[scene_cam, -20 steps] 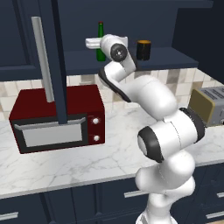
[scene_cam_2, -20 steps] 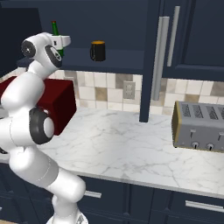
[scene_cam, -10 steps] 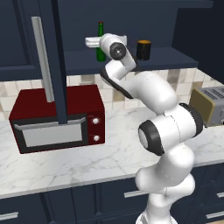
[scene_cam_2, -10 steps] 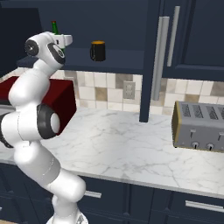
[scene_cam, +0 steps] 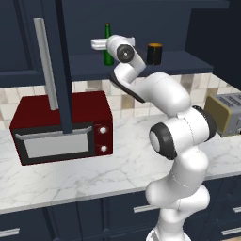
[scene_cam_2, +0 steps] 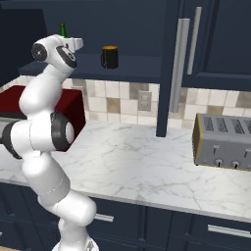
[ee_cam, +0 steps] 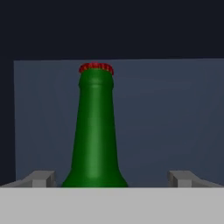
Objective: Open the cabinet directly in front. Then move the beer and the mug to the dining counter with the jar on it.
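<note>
The cabinet stands open, its left door (scene_cam: 62,70) swung out edge-on with a long silver handle. On its shelf the green beer (scene_cam: 108,55) is upright, and the black mug (scene_cam: 154,53) with an orange top sits to its right. My gripper (scene_cam: 102,44) is raised to the shelf, right in front of the beer at neck height. In the hand view the beer (ee_cam: 95,131) rises between the two fingertips (ee_cam: 41,178), left of centre, and nothing touches it. The gripper (ee_cam: 111,178) is open. From the right I see the beer's neck (scene_cam_2: 62,29) behind the gripper (scene_cam_2: 76,43), with the mug (scene_cam_2: 110,57) beside it.
A red microwave (scene_cam: 61,127) sits on the marble worktop (scene_cam: 94,174) below the shelf, under the left door. A silver toaster (scene_cam_2: 223,142) stands at the right. The right cabinet door (scene_cam_2: 166,68) hangs open between the mug and the toaster.
The arm's elbow has lifted a little, and the hand has shifted only slightly in front of the beer. The jaws have stayed wide.
</note>
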You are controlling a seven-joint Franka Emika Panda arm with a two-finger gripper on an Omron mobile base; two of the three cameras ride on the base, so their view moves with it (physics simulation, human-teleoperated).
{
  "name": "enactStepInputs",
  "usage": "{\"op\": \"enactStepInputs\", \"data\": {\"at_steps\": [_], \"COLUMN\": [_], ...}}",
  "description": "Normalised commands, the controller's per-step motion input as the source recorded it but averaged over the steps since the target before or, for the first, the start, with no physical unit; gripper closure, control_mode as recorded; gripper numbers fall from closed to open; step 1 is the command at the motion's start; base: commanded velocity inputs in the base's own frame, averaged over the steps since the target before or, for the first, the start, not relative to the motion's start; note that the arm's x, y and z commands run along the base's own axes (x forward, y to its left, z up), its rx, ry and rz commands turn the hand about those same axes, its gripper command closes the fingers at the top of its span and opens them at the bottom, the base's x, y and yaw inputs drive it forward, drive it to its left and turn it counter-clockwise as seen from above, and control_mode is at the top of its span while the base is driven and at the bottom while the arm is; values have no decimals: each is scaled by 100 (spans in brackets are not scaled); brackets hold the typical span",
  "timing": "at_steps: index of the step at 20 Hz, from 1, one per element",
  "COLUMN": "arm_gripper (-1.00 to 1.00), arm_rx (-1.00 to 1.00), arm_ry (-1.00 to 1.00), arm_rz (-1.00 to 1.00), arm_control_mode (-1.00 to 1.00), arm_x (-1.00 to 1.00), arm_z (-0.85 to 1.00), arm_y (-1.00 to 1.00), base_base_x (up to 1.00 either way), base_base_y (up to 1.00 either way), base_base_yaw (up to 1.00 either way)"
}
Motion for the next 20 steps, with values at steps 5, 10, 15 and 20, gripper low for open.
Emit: {"op": "enactStepInputs", "data": {"at_steps": [5,10,15,20], "arm_gripper": [100,100,100,100], "arm_rx": [0,0,0,1], "arm_ry": [0,0,-7,-33], "arm_rz": [0,0,0,-1], "arm_control_mode": [-100,-100,-100,-100], "arm_x": [11,0,-5,-13], "arm_z": [0,0,5,41], "arm_y": [2,0,0,0], "base_base_x": [0,0,0,0], "base_base_y": [0,0,0,0], "base_base_yaw": [0,0,0,0]}}
